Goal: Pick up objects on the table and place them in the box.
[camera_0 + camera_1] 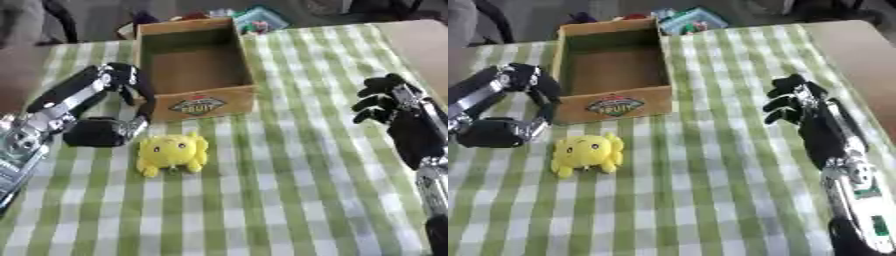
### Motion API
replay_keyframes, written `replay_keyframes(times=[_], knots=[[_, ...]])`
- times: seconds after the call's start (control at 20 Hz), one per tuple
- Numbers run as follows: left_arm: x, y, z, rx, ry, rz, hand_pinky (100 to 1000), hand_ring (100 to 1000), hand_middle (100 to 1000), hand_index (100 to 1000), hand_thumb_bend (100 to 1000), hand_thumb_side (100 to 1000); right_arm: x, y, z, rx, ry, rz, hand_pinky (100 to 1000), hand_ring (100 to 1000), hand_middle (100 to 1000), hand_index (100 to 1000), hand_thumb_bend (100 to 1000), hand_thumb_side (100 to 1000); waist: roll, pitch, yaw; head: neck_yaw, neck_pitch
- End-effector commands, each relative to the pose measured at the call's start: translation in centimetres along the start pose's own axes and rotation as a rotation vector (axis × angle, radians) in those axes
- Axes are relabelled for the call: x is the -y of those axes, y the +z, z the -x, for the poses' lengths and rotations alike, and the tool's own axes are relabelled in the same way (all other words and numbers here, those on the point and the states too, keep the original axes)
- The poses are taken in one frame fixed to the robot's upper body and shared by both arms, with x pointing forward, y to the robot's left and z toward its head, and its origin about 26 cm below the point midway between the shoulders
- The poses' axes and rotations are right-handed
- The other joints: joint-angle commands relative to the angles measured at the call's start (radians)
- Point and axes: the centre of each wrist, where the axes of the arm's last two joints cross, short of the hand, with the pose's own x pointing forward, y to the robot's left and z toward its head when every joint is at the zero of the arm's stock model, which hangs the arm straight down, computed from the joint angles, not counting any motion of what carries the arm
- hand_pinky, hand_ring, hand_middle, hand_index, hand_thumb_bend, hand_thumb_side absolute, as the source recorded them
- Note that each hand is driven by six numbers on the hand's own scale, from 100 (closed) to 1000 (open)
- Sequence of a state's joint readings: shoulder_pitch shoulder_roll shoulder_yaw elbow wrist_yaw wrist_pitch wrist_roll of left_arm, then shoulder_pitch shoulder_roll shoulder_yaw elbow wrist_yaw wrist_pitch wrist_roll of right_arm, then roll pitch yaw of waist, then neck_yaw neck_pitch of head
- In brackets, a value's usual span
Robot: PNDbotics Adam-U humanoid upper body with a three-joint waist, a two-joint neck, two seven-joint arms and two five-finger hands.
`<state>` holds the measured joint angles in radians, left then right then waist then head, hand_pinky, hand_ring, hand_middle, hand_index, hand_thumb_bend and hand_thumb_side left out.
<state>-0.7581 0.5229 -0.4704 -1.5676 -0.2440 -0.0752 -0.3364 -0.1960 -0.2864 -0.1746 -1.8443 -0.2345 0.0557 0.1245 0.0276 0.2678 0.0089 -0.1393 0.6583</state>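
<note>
**Yellow plush not yet gripped, box empty**

Yellow plush toy (172, 154) lies flat on the worktop (289, 190), face up, just in front of the box (194, 67) and near its labelled front wall. Not touching the box as far as I can tell.

Left robot hand (105, 131) sits just to the left of the toy, raised over the checked cloth. Its fingers look curled into a dark clump and I see nothing in them; the toy is beside the hand, not inside it. Left forearm runs back toward the lower-left corner, the fingers arching up beside the box's left front corner.

Right robot hand (794, 102) is well off to the other side, raised over bare cloth, fingers bent and relaxed, holding nothing. Idle, I'd say.

Box interior is bare brown, open top. Some coloured clutter (258, 20) behind the far wall, off the cloth; can't make it out.

Judgement: step in hand is the grasp on the plush with the left robot hand. To do it well:
- uncurl the fingers before closing in, otherwise the knuckles will just shove the toy right
- come at the body, not the small legs at the bottom edge
- soft toy will squash, so wrap around it
- lift clear of the front wall before moving over the box; the arched fingers are already close to that corner
</note>
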Motion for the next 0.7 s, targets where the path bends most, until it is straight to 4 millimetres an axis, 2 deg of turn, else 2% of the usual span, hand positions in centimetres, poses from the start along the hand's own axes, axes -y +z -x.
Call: replay_keyframes(times=[0.05,0.2,0.25,0.3,0.5,0.7], knots=[[-0.2,-0.5,0.4,-0.011,-0.053,0.039,618,733,666,679,241,325,0.2,-0.3,-0.9,0.028,0.017,-0.013,460,551,569,700,100,671,-0.003,-0.020,-0.001,0.001,-0.001],[0.5,-0.8,1.0,-0.023,-0.077,0.078,628,744,680,703,384,355,0.2,-0.3,-0.9,0.028,0.017,-0.013,460,551,569,699,100,675,-0.003,-0.019,-0.003,0.000,-0.001],[0.7,-0.9,1.1,-0.026,-0.084,0.087,629,745,682,704,393,360,0.2,-0.3,-0.9,0.028,0.017,-0.012,460,551,569,699,100,675,-0.004,-0.019,-0.004,0.000,-0.001],[0.8,-1.0,1.2,-0.029,-0.089,0.092,633,749,685,714,463,397,0.2,-0.3,-0.9,0.027,0.017,-0.012,460,551,569,700,100,675,-0.004,-0.018,-0.005,-0.001,-0.001],[1.4,-1.4,1.7,-0.046,-0.116,0.100,643,759,695,734,528,386,0.1,-0.3,-0.9,0.030,0.015,-0.014,460,551,569,700,100,674,-0.006,-0.017,-0.007,-0.002,-0.001],[2.1,-1.9,2.2,-0.060,-0.135,0.090,642,760,697,738,517,350,0.1,-0.3,-0.9,0.029,0.013,-0.015,460,551,569,699,100,676,-0.007,-0.016,-0.012,-0.003,-0.001]])
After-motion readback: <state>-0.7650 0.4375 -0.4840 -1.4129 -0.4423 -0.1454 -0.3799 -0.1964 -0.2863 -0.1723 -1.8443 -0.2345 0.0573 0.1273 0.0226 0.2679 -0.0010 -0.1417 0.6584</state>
